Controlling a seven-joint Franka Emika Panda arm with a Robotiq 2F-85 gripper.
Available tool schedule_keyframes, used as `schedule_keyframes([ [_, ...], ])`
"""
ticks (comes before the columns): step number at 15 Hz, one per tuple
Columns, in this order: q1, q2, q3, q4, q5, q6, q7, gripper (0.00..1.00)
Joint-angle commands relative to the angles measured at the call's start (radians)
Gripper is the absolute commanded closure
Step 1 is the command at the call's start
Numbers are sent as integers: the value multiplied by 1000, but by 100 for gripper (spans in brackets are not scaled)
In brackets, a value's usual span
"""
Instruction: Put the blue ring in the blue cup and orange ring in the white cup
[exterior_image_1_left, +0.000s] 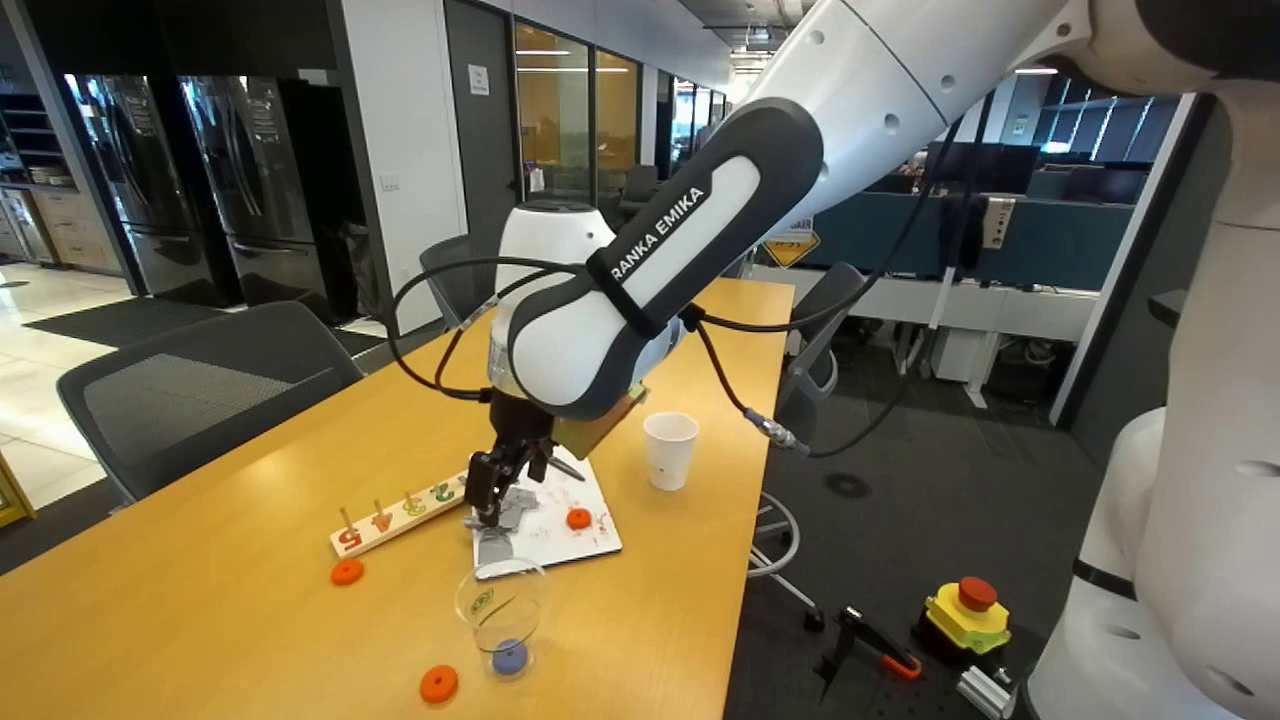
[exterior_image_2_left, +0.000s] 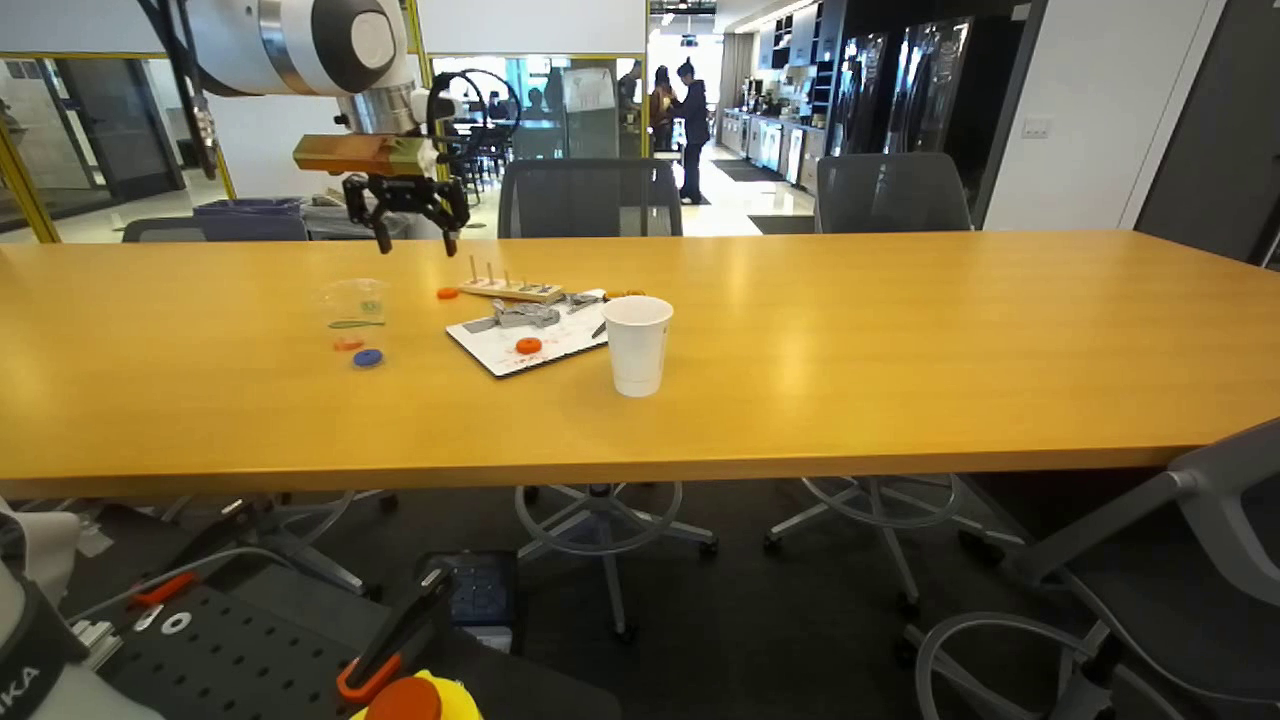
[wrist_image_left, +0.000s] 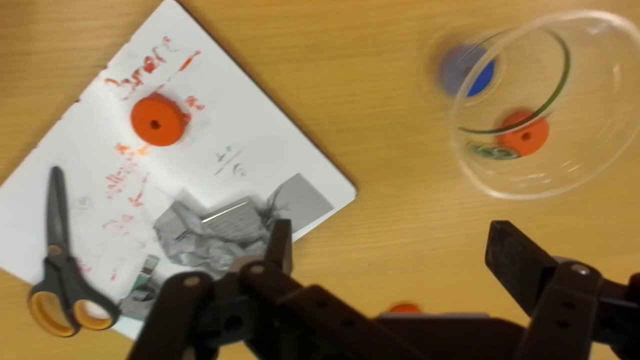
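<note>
Since the blue ring (exterior_image_1_left: 509, 657) seems inside the clear cup (exterior_image_1_left: 505, 612), the empty gripper (exterior_image_2_left: 418, 249), jaws apart, should centre over the orange ring (exterior_image_1_left: 578, 518) near a corner of the whiteboard (exterior_image_1_left: 548, 537) before lowering.

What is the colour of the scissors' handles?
The handles are dark grey and yellow-orange; they show best in the wrist view.

Scissors (wrist_image_left: 57, 257) — partly on a whiteboard (wrist_image_left: 265, 145)

An office; long table (exterior_image_2_left: 900, 350), mesh chairs (exterior_image_2_left: 590, 200), teal desk partitions (exterior_image_1_left: 1060, 245)
</note>
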Motion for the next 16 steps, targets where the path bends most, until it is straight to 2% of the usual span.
schedule_keyframes([
  [1, -7, 34, -75, 20, -185, 94, 216, 0],
  [4, 3, 98, -153, 47, -376, 104, 389, 0],
  [6, 11, 145, -187, 70, -431, 90, 447, 0],
  [12, 11, 289, -208, 170, -357, 32, 403, 0],
  [16, -39, 342, -170, 223, -217, -16, 311, 0],
])
